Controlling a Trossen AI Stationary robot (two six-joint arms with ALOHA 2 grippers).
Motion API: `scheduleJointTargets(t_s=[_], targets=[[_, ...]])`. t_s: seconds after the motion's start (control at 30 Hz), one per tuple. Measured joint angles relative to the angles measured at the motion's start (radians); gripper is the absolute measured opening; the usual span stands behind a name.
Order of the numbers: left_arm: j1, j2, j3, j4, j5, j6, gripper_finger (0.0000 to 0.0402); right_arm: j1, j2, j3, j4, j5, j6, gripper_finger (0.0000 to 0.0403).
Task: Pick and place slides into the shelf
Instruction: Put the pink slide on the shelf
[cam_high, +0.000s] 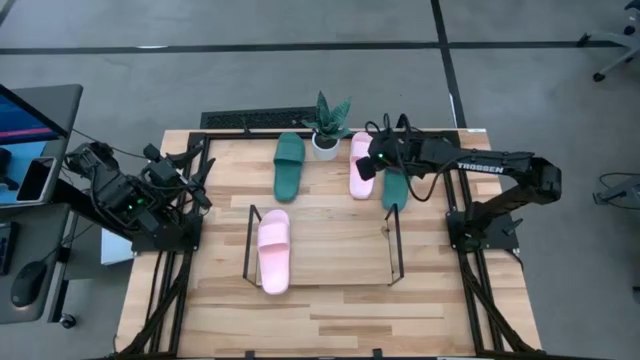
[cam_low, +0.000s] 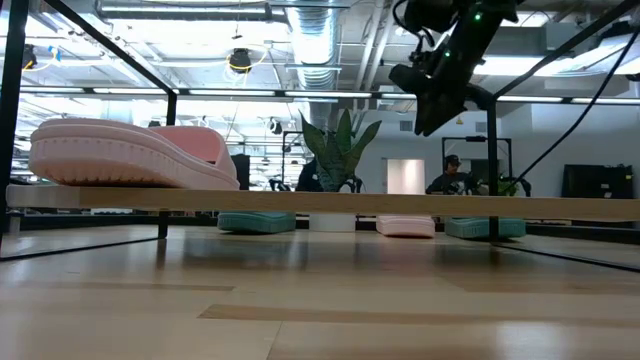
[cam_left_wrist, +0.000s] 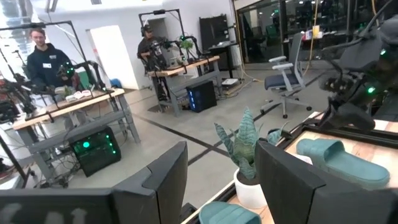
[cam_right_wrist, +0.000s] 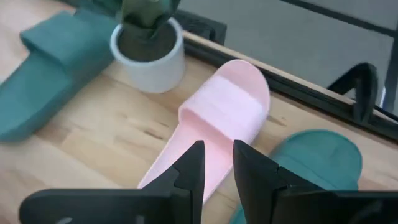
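High view, right gripper (cam_high: 366, 166): poised above the strap end of a pink slide (cam_high: 360, 166) at the bench's 12 o'clock edge; jaws narrow, a slim gap between them, holding nothing.
Right wrist view, right gripper: the two dark fingers (cam_right_wrist: 189, 168) point down at that pink slide, clear of it.
Low view, right gripper: hangs in the air above the far row of slides, not touching any.
Green slide (cam_high: 394, 190): just beside the pink one, at its 4 o'clock, partly under the right arm.
Potted plant (cam_high: 327, 128): at 10 o'clock from the right gripper, beside the pink slide.
Second green slide (cam_high: 288, 164): at 8 o'clock from the plant.
Shelf (cam_high: 395, 250): mid-bench, at 6 o'clock from the right gripper.
Second pink slide (cam_high: 273, 250): lying in the shelf, at its 9 o'clock end.
Left gripper (cam_high: 197, 172): parked at the bench's 9 o'clock edge, jaws part open, empty.
Bench (cam_high: 330, 310): pale wood planks.
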Motion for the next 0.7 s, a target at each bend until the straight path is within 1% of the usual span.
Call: scheduleJointTargets(t_s=[0.13, 0.3, 0.43, 0.57, 0.7], targets=[[0.001, -0.008, 0.0, -0.001, 0.0, -0.002, 0.0176, -0.01, 0.001, 0.0, 0.024, -0.08, -0.07, 0.0082], [0.0, -0.011, 0.0, -0.001, -0.001, -0.006, 0.0176, -0.026, 0.001, 0.0, 0.023, -0.116, -0.13, 0.0101], [0.0, -0.011, 0.0, -0.001, -0.002, -0.006, 0.0176, -0.03, 0.001, 0.0, 0.017, -0.14, -0.215, 0.0123], [0.0, -0.011, 0.0, -0.001, -0.009, -0.007, 0.0176, -0.029, 0.001, 0.0, -0.018, -0.175, -0.369, 0.0142], [0.0, -0.011, 0.0, -0.001, -0.01, -0.007, 0.0176, -0.032, 0.001, 0.0, -0.076, -0.195, -0.512, 0.0148]])
